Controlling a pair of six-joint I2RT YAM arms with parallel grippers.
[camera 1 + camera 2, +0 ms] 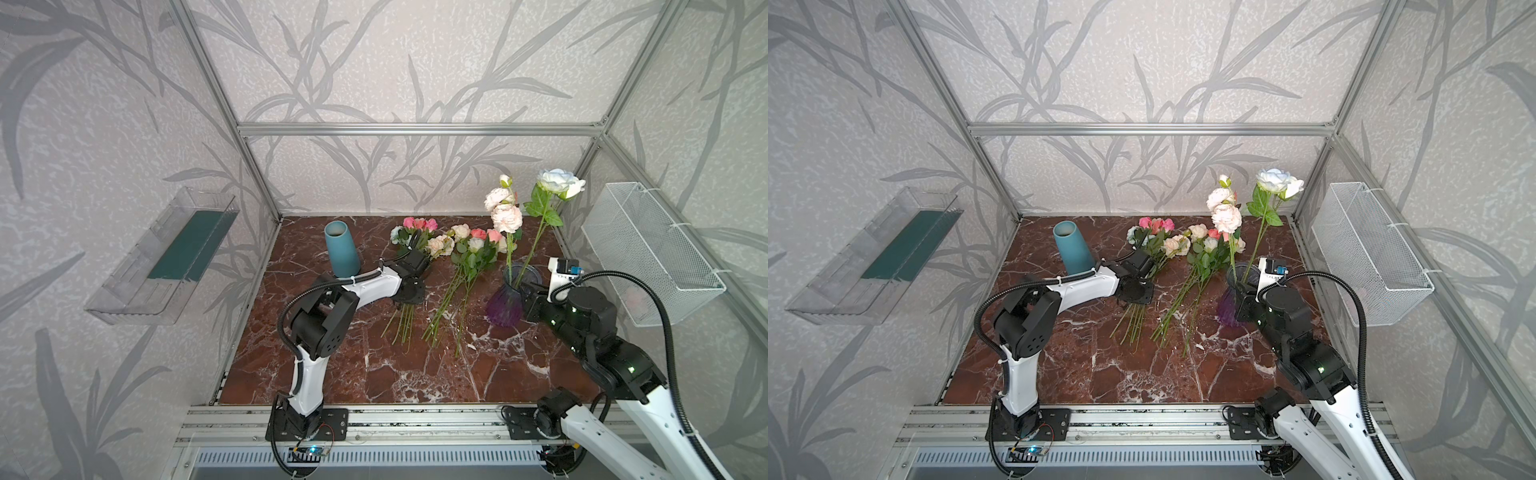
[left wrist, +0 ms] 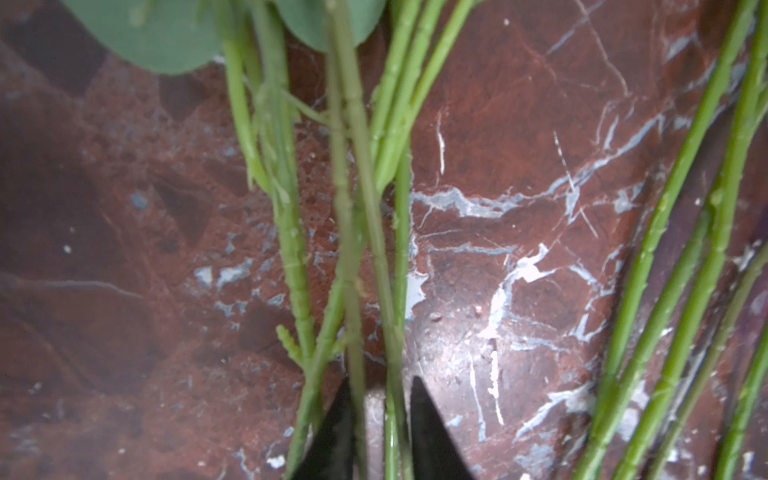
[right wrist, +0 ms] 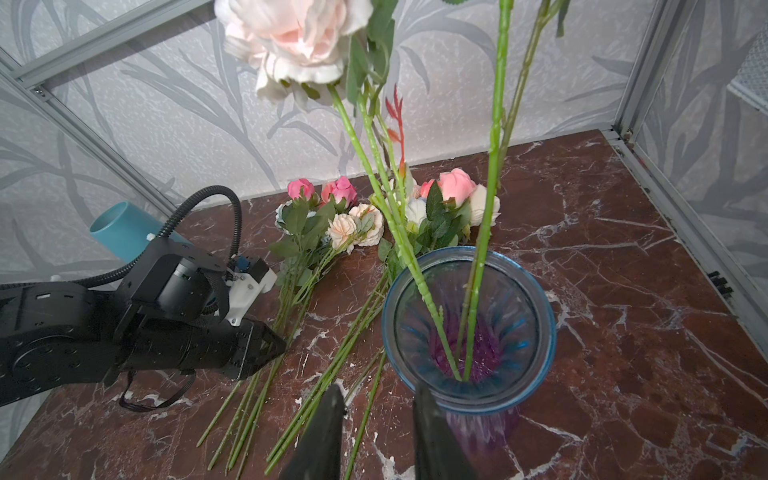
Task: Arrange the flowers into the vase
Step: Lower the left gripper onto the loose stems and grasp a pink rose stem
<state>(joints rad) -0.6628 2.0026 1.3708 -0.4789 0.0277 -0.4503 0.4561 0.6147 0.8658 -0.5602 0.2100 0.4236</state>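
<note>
Most of the flowers (image 1: 469, 249) lie on the table (image 1: 415, 374) in two bunches beside the glass vase (image 1: 505, 305). Only two tall ones (image 1: 506, 218) stand in it, so lots are left. My left gripper (image 2: 381, 386) is a little open around green stems (image 2: 361, 208), and I think it is not squeezing yet. My right gripper (image 3: 377, 388), part open and empty, sits next to the vase.

Both top views look steeply down from the front, covering the whole red-brown marble counter (image 1: 415, 374). The left wrist camera sits close over lying green flower stems (image 2: 368, 199); the right wrist camera shares them from farther off.
</note>
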